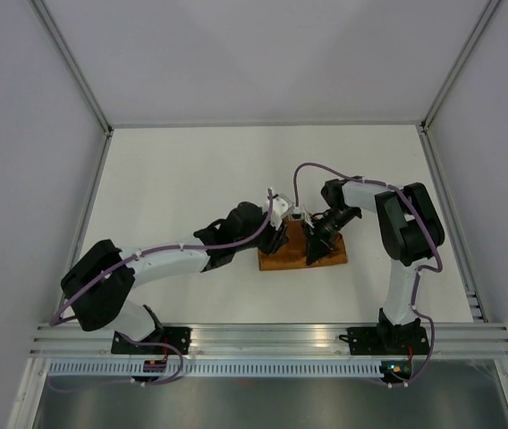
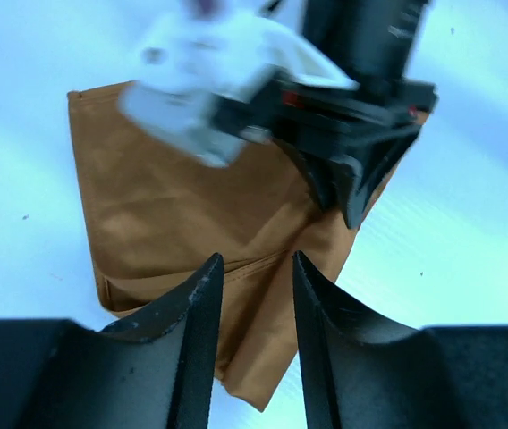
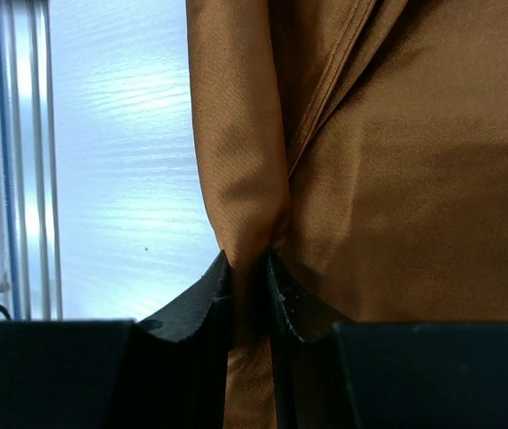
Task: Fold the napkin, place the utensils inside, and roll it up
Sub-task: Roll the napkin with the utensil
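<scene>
The rust-brown napkin [image 1: 281, 260] lies folded into a small, bunched rectangle at the middle of the white table. My right gripper [image 1: 315, 255] comes down on its right part. In the right wrist view that gripper [image 3: 248, 257] is shut on a rolled fold of the napkin [image 3: 415, 179]. My left gripper [image 1: 281, 234] hovers over the napkin's left part. In the left wrist view it [image 2: 254, 259] stands open, with the napkin [image 2: 173, 206] below the gap and the right gripper [image 2: 352, 192] pressing on the cloth beyond. No utensils are in sight.
An aluminium rail [image 1: 272, 335] runs along the near table edge and also shows in the right wrist view as a rail [image 3: 21, 161] at the left. White walls with metal frame posts [image 1: 75, 67] enclose the table on three sides.
</scene>
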### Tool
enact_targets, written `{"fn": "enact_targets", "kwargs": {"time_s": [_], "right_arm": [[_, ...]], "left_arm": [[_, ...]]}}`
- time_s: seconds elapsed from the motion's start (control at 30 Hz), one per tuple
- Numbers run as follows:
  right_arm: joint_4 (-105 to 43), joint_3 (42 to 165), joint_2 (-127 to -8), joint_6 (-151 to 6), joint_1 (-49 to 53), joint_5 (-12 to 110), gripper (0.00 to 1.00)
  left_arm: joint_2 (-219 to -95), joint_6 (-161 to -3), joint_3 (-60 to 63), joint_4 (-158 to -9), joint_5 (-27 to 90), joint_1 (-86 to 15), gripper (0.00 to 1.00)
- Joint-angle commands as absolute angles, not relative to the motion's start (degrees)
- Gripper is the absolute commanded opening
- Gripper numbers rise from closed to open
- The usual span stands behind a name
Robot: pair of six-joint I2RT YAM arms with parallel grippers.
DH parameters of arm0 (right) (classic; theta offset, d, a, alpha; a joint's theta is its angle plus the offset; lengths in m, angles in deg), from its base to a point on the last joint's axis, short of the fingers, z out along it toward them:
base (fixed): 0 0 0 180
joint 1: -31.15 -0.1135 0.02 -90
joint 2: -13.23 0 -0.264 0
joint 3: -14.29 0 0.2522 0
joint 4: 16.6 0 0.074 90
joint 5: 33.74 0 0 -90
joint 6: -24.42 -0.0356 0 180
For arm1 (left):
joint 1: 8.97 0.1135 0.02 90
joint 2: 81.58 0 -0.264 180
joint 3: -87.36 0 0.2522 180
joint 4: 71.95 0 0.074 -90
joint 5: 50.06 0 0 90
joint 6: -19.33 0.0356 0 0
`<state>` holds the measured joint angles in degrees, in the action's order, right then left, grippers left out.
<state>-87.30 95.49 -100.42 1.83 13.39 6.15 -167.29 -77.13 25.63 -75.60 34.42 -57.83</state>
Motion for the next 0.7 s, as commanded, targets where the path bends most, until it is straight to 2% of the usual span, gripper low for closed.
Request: {"fn": "enact_targets", "kwargs": {"time_s": [0.0, 0.27, 0.67], "right_arm": [[-89.6, 94.5, -105.0, 6.0, 13.7, 12.3, 0.19], [-89.2, 95.5, -106.6, 4.6, 13.9, 13.1, 0.19], [-89.3, 97.3, -108.9, 3.1, 13.9, 13.5, 0.19]], "left_arm": [[-165.9, -64.4, 28.2, -67.8, 45.7, -64.7, 0.43], [-174.3, -54.0, 25.3, -71.1, 46.1, -74.4, 0.47], [-183.6, -50.5, 20.2, -72.8, 42.8, -77.1, 0.47]]}}
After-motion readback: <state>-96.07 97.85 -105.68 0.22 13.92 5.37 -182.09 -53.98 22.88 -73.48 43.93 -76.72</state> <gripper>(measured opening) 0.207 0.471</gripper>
